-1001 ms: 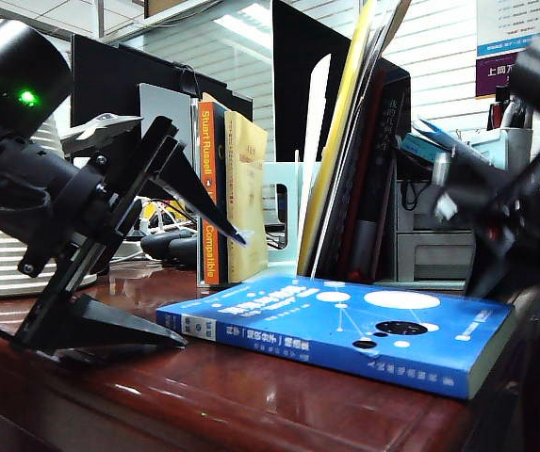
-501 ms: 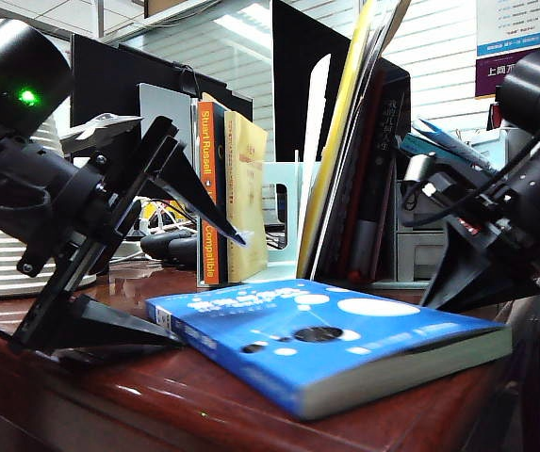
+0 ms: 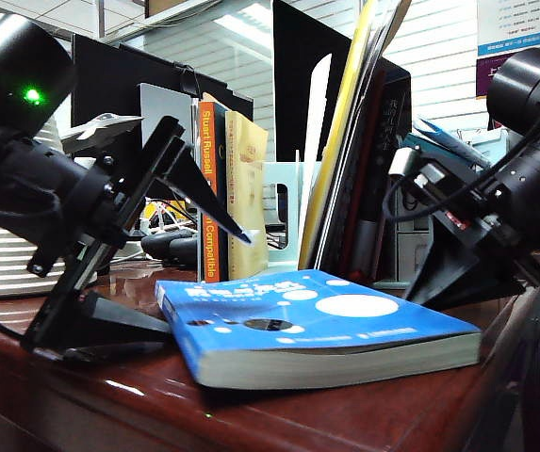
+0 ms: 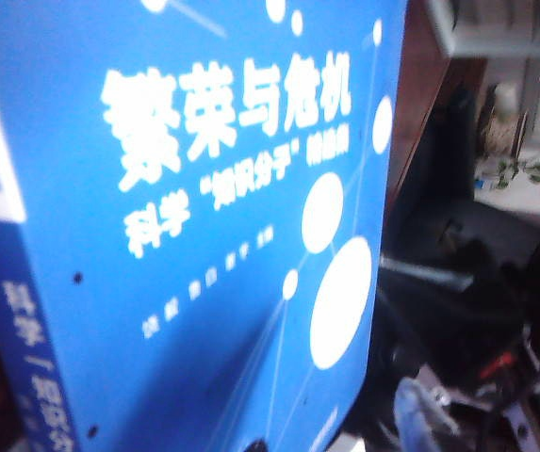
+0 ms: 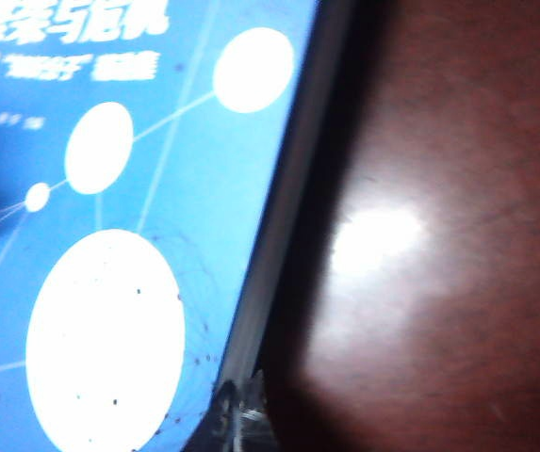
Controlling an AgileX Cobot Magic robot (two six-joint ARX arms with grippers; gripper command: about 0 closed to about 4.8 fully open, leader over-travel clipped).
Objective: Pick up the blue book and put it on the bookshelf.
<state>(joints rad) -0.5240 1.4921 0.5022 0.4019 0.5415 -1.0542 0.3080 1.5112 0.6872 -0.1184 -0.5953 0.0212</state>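
Gleaming red-brown desk (image 3: 279, 414), cluttered office bkgd.

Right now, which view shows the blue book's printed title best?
The left wrist view: the blue book fills it and its white title faces the camera. The exterior view shows the whole book lying flat, title foreshortened; the right wrist view catches only a blurred title corner.

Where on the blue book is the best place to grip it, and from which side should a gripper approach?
The blue book lies flat on the table, so only its edges offer a grip. The spine end faces the open left gripper, whose lower finger is at table level. Probably best: come in from the left, sliding that finger under the spine. The right gripper sits by the far edge.
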